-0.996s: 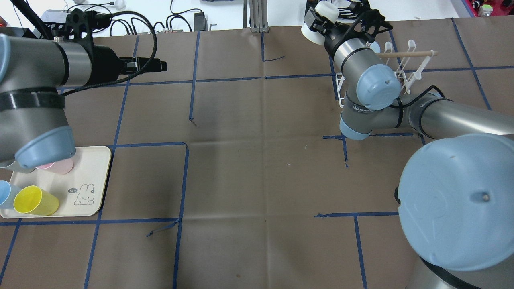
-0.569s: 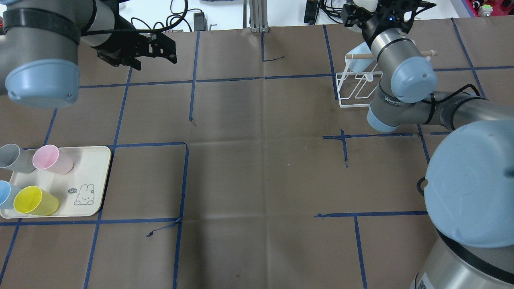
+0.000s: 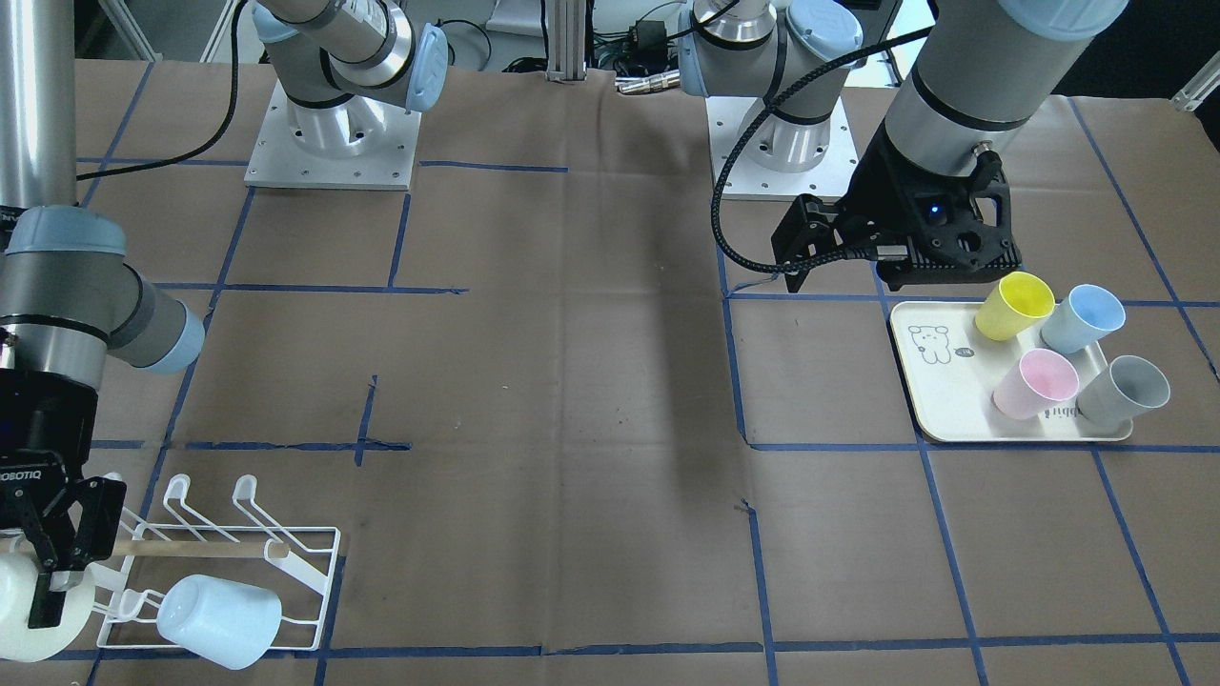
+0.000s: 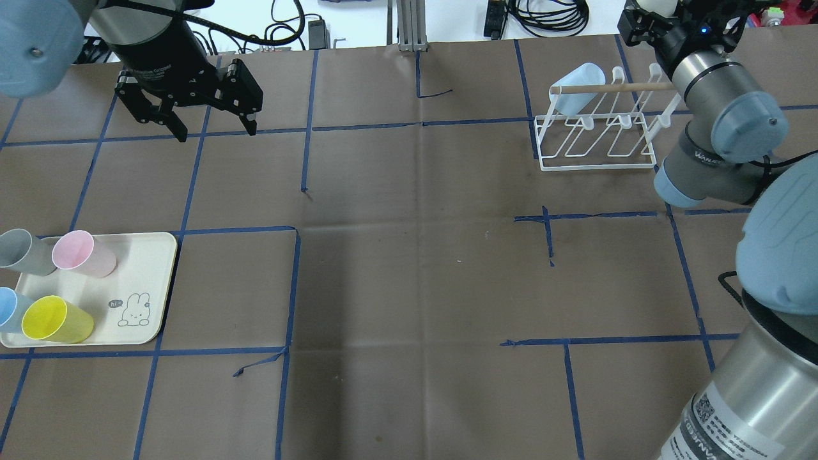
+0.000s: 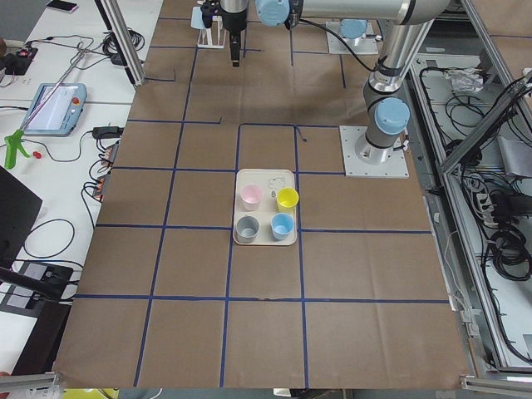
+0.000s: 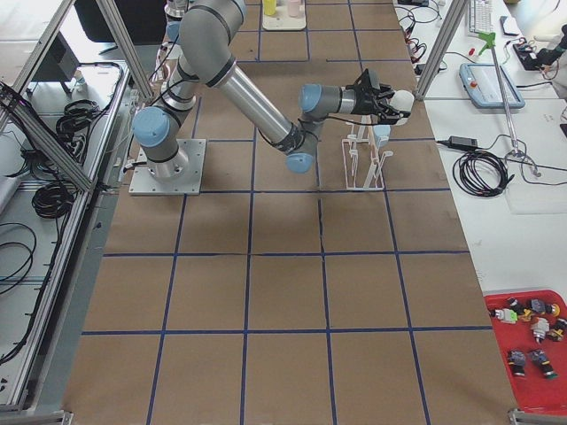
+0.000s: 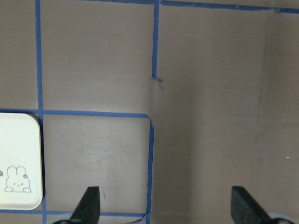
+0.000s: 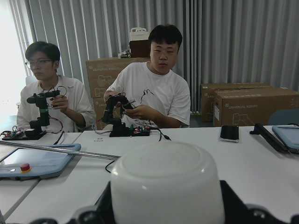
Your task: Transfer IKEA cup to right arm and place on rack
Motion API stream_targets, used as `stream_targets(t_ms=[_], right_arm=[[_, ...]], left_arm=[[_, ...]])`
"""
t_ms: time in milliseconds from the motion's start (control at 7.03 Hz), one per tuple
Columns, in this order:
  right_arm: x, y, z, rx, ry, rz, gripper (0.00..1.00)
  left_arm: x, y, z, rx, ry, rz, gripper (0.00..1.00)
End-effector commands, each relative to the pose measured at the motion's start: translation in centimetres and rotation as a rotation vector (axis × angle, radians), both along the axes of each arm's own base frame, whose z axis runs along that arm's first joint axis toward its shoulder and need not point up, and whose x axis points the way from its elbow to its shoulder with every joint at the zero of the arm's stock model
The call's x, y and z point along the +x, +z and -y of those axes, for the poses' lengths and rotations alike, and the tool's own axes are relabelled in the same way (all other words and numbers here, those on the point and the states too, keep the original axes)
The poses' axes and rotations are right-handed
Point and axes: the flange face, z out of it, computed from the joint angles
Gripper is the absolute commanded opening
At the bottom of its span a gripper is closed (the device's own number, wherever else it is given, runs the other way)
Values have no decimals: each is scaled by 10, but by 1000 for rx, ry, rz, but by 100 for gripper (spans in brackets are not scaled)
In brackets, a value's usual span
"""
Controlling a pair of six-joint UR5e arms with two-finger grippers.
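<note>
My right gripper (image 4: 658, 11) is shut on a white cup (image 8: 163, 182), held sideways past the table's far edge, beyond the rack's right end. In the front-facing view this cup (image 3: 19, 624) hangs beside the white wire rack (image 3: 305, 562). The rack (image 4: 597, 137) has a wooden dowel across it, and a pale blue cup (image 4: 578, 80) sits on a prong at its left end. My left gripper (image 4: 212, 128) is open and empty, pointing down over the far left of the table. Its fingertips (image 7: 91, 200) stand wide apart.
A cream tray (image 4: 147, 281) at the front left holds yellow (image 4: 54, 319), pink (image 4: 80, 252), grey and blue cups. Two people sit at a white bench past the far edge in the right wrist view. Cables lie along that edge.
My right arm swung to the right with the white cup, from the rack's left side to past its right end. My left gripper turned to point downward and shifted slightly left.
</note>
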Motion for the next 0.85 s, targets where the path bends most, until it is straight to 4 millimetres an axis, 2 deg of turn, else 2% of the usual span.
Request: stream_targets(t_ms=[0, 142, 285, 427, 712], right_arm=[[-12, -32, 4, 5, 8, -10, 19], [-16, -32, 5, 3, 1, -11, 19], [-31, -36, 5, 9, -18, -8, 19], [-40, -46, 6, 23, -21, -1, 19], [-40, -51, 3, 34, -14, 7, 18]], left_arm=[[-1, -9, -9, 40, -8, 5, 100], [-2, -13, -14, 51, -11, 6, 100], [0, -12, -16, 39, -9, -2, 100], [0, -10, -17, 28, -15, -2, 100], [0, -5, -11, -33, -61, -2, 100]])
